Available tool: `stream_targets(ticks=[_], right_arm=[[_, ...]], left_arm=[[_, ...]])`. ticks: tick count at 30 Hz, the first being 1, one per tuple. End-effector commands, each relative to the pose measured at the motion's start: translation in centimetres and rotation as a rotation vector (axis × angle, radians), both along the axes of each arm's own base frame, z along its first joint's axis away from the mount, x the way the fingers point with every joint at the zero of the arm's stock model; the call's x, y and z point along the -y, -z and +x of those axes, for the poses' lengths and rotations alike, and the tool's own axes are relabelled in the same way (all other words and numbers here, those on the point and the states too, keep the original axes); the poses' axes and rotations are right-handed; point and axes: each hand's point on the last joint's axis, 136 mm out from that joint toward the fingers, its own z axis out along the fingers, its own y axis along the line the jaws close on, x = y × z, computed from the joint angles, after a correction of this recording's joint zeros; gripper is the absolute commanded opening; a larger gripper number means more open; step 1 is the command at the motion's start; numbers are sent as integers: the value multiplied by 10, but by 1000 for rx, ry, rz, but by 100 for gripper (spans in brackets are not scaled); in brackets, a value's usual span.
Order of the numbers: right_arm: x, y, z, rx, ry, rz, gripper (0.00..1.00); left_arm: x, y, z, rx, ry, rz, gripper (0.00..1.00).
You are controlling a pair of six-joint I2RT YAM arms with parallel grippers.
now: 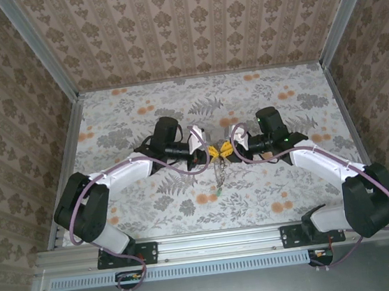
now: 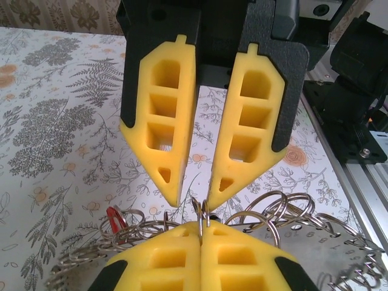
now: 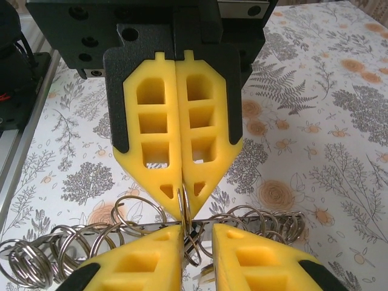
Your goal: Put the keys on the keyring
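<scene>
Both grippers meet tip to tip above the middle of the table. My left gripper (image 2: 202,229) (image 1: 214,151) is shut on a small metal split ring (image 2: 202,213), which stands upright between its yellow pads. My right gripper (image 3: 197,229) (image 2: 194,200) faces it with its jaws slightly apart, and the same ring (image 3: 185,203) sits in the gap against one pad. Many more split rings hang along the pale keyring (image 2: 327,242) (image 3: 151,225) below the tips. One red key (image 2: 113,217) lies among the rings at the left. The bunch dangles toward the table (image 1: 219,174).
The floral tablecloth (image 1: 142,116) runs to patterned walls on three sides. An aluminium rail (image 1: 213,245) with both arm bases borders the near edge. The right arm's black base (image 2: 354,91) stands close on the right in the left wrist view.
</scene>
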Motion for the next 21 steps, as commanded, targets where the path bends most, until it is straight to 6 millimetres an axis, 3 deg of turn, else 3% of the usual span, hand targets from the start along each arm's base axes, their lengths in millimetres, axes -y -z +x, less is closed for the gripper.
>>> stream_targets(ticks=[1,14,19,21], right_arm=[[-3,-1,0,-4,-21,38,21],[-9,-3,3,-30,-38,83,16],[-9,-4,4,-31,-33,83,3],[-7,-5,6,-24,-16,73,0]], left_arm=[[0,-25,-7,22,46,-72,0],[2,-30,-7,16,50,-81,0],[2,-28,-3,18,28,-70,0],[1,-24,-1,20,12,-48,7]])
